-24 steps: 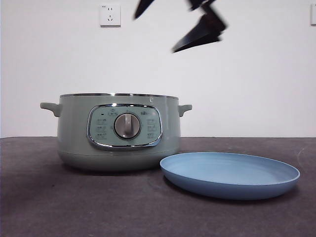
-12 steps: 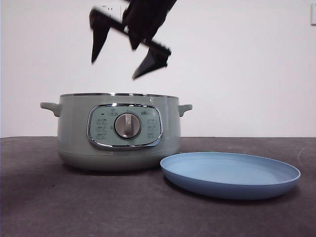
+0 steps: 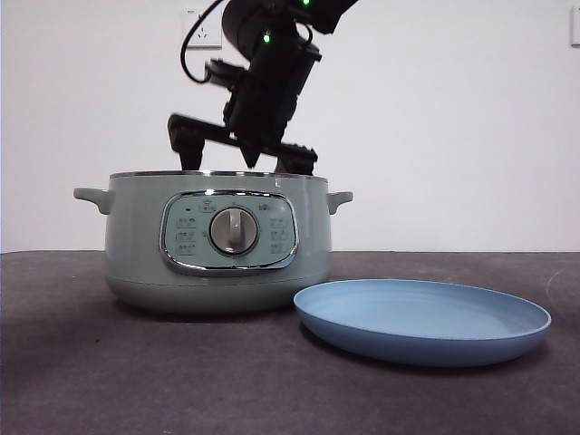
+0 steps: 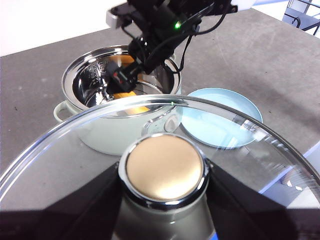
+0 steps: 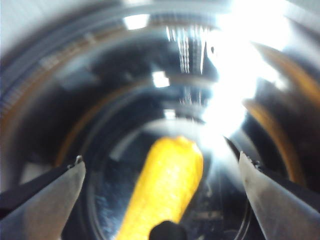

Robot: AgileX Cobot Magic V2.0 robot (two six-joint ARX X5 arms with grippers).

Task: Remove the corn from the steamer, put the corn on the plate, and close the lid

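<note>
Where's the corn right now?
The corn lies on the floor of the open steamer, directly below the right gripper, whose open jaws flank it in the right wrist view.

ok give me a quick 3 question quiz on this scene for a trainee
1. True or false: the lid is on the steamer.
2. Where is the corn? A) on the plate B) inside the steamer C) on the table
3. Which end effector is reaching into the steamer, and how do its jaws stand?

Key
1. False: the left end effector holds it by the knob, away from the pot.
2. B
3. The right end effector, jaws open either side of the corn.
</note>
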